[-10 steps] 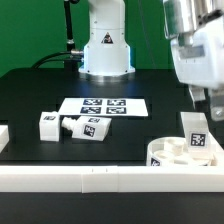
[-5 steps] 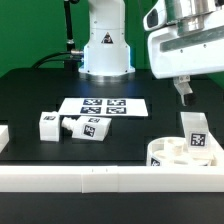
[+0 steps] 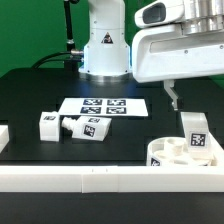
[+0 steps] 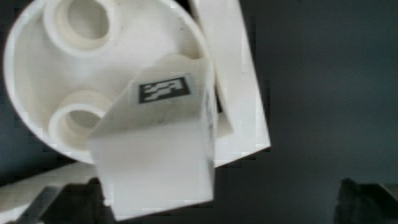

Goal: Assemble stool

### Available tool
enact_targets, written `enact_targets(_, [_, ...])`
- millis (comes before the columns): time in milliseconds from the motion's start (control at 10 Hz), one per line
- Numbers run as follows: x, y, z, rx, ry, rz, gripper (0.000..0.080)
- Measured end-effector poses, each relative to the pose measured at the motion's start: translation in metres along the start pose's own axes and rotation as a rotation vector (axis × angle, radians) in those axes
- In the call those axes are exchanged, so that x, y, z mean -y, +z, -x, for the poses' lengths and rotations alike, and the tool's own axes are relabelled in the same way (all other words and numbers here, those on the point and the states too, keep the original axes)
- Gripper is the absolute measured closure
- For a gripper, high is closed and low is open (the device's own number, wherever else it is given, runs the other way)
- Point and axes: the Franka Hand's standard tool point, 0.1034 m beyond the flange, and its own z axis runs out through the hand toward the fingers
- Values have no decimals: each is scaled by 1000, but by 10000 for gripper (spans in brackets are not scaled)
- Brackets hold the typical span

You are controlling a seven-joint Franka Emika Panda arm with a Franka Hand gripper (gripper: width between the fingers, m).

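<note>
The round white stool seat point(image 3: 163, 156) lies at the front of the exterior view's right, against the front rail. One tagged leg point(image 3: 195, 133) stands upright in it. Two more tagged legs point(image 3: 50, 124) point(image 3: 89, 128) lie side by side on the black table at the left. My gripper point(image 3: 172, 97) hangs above and behind the seat, open and empty. In the wrist view the seat point(image 4: 98, 70) with its sockets and the standing leg point(image 4: 160, 140) lie below my gripper point(image 4: 217, 195). The dark fingertips point(image 4: 68, 198) stand wide apart, clear of the leg.
The marker board point(image 3: 103, 106) lies flat mid-table behind the loose legs. A long white border rail point(image 3: 90, 178) runs along the front edge, and a short rail piece point(image 3: 3, 134) sits at the left. The robot base point(image 3: 105, 45) stands at the back.
The gripper has turned in about the same place, above the leg standing in the seat. The leg stays upright in its socket. The jaws stay open.
</note>
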Motion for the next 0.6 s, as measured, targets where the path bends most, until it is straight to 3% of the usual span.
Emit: enact_targets(600, [-7,3,0,31,-674,37,151])
